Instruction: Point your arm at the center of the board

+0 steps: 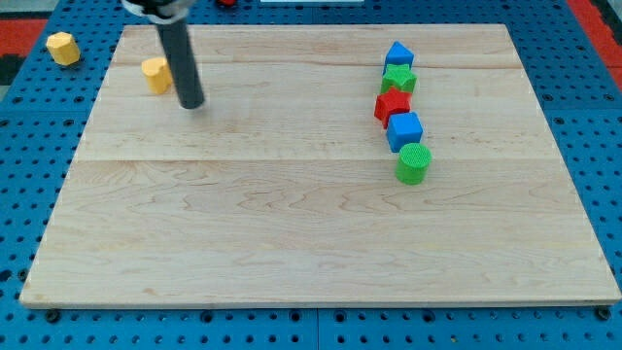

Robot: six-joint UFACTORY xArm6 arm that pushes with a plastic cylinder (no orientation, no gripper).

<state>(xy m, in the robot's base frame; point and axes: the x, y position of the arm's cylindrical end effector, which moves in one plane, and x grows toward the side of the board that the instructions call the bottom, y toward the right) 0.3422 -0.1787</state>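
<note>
Blue pegboard (pixel 29 194) surrounds a pale wooden board (pixel 292 224) that fills most of the view. We see our rod come down from the view's top left, and my tip (pixel 192 103) rests on the wood in the board's upper left part, well apart from the board's middle. We have no fingers to spread or press (only the straight dark rod), so nothing is pinched or held.

Just to the view's left of the rod, a yellow block (pixel 155 74) sits near the rod's shaft, slightly above the tip; we cannot tell whether the two touch. A second yellow block (pixel 62 48) lies off the board on the pegboard at the view's upper left.

On the view's right, five blocks form a close column running downward: a blue block with a peaked top (pixel 397 55), a green block (pixel 399 79), a red block (pixel 393 105), a blue cube (pixel 404 130) and a green cylinder (pixel 413 163). Neighbours in this column look to be touching or nearly so. All five are well apart from the tip.
</note>
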